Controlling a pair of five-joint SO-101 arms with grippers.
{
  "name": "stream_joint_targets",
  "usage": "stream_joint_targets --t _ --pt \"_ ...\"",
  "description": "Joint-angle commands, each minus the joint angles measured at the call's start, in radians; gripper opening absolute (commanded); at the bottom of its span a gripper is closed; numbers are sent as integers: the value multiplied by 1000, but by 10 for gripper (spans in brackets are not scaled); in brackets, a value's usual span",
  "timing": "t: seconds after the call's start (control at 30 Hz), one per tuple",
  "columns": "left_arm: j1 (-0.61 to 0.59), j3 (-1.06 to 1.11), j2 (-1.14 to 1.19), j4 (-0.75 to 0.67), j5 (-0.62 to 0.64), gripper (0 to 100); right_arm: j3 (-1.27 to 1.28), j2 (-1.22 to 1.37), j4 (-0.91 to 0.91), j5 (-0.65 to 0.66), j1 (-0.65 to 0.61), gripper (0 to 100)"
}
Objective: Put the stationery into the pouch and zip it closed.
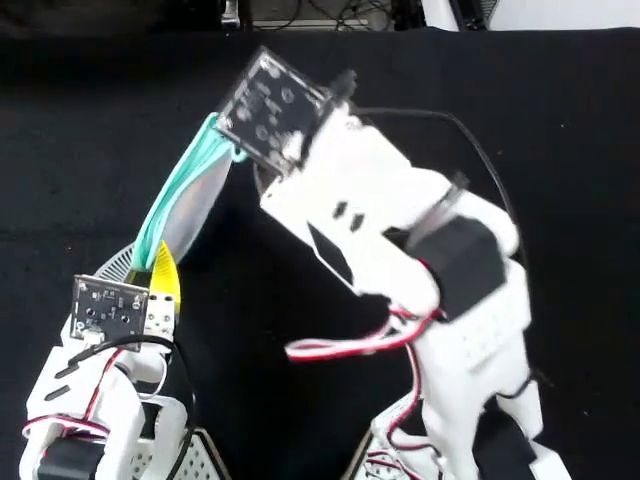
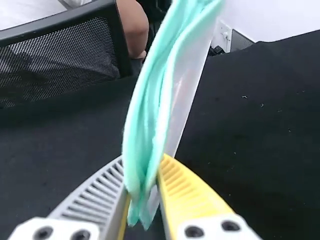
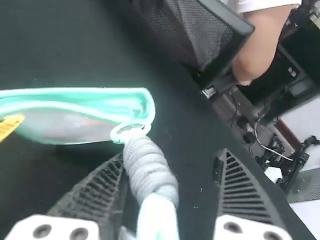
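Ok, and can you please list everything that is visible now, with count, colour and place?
pouch: 1, teal with a clear side, stretched over the table from one gripper to the other
zip pull: 1, grey, at the pouch's end, between the right gripper's fingers, beside one of them
table: 1, black, under everything
chair: 1, black mesh, beyond the table
left gripper: 1, one grey and one yellow finger, shut on the pouch's near end
right gripper: 1, dark fingers, open, at the pouch's far end
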Motion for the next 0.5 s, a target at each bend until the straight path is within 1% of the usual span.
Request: stream_joint_targets --t 0.0,0.07,0.17,0.33,0.4,0.47 --pt "-25 -61 -5 -26 -3 29 24 -45 28 3 -17 258" --pt "-28 -70 -5 -26 -3 29 117 -47 17 3 -17 297" --pt "-30 -67 -5 -26 -3 29 260 -53 -61 5 -18 334" --pt "-30 -68 -5 -28 -3 29 417 -53 -190 3 -15 335" --pt "-31 -68 -5 -28 -3 29 443 -53 -204 3 -9 334" --pt "-42 -70 -5 -29 -3 29 464 -53 -203 3 25 333"
